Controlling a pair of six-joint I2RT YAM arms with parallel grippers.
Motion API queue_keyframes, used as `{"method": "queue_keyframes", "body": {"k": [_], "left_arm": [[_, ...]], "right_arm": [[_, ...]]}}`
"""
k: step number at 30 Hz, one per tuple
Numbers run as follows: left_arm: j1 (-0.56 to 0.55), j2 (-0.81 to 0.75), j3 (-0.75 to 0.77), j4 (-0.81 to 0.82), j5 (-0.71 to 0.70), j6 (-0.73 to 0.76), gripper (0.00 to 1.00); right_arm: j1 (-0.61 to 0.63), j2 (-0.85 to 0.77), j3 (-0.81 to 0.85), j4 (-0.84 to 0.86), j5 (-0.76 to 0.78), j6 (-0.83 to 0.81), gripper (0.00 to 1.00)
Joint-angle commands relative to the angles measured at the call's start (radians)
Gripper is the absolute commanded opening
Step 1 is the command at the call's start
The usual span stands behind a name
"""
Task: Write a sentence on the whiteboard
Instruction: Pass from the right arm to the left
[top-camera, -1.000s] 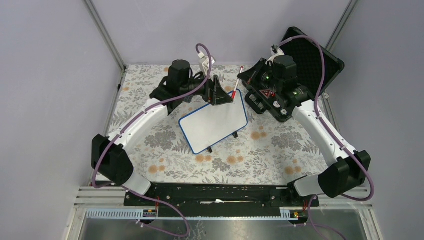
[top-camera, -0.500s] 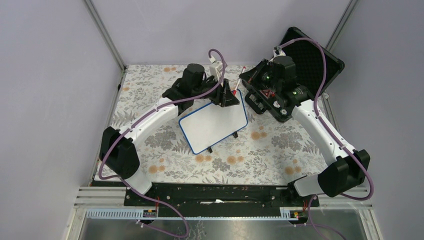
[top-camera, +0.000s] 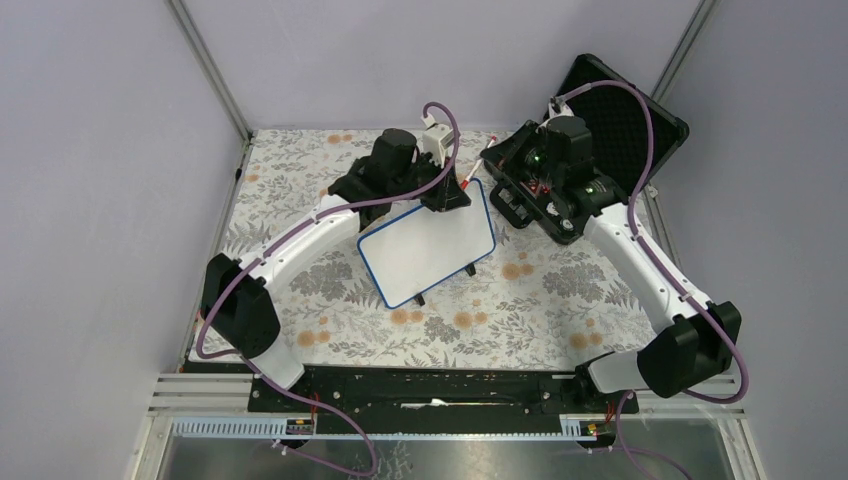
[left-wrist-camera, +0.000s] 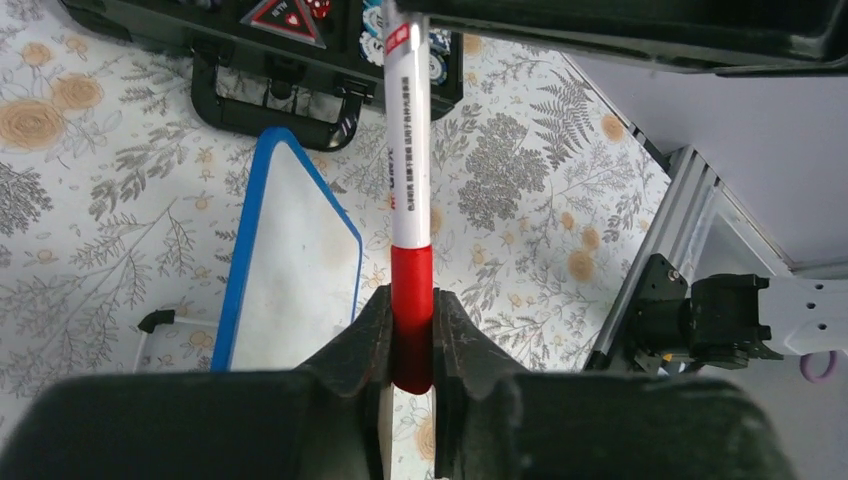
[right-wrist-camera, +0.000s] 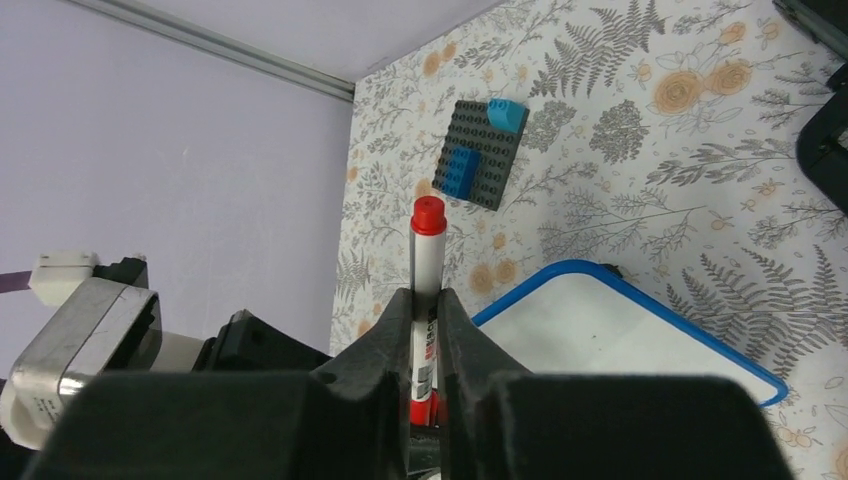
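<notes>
Floral tablecloth (top-camera: 520, 300) | left hand (left-wrist-camera: 410, 318), right hand (right-wrist-camera: 425, 305) pinch marker (left-wrist-camera: 408, 150) | whiteboard (top-camera: 425, 245) near

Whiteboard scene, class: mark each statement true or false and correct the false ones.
1. The whiteboard has no writing on it. True.
2. The left gripper is shut on the marker. True.
3. The right gripper is open and empty. False: it is also shut on the marker.
4. The black case has its lid closed. False: the lid stands open.
</notes>
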Motion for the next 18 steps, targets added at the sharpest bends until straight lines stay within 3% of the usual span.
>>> {"method": "queue_keyframes", "body": {"k": [1,3,5,11,18], "left_arm": [[-0.006,-0.022,0.064,-0.005,-0.007,0.094,0.00],[-0.002,-0.039,0.063,-0.043,0.008,0.142,0.00],[0.006,-0.059,0.065,-0.094,0.027,0.194,0.00],[0.020,-0.139,0.073,-0.265,0.082,0.376,0.00],[0.020,-0.236,0.043,-0.436,0.091,0.597,0.00]], "right_arm": [[-0.002,-0.033,-0.048,0.104,-0.096,-0.004,0.30],[-0.003,-0.039,-0.071,0.146,-0.176,-0.041,0.50],[-0.003,-0.047,-0.070,0.156,-0.234,-0.110,0.60],[-0.012,-0.082,-0.084,0.154,-0.480,-0.261,0.78],[-0.029,-0.130,-0.116,0.110,-0.599,-0.269,0.99]]}}
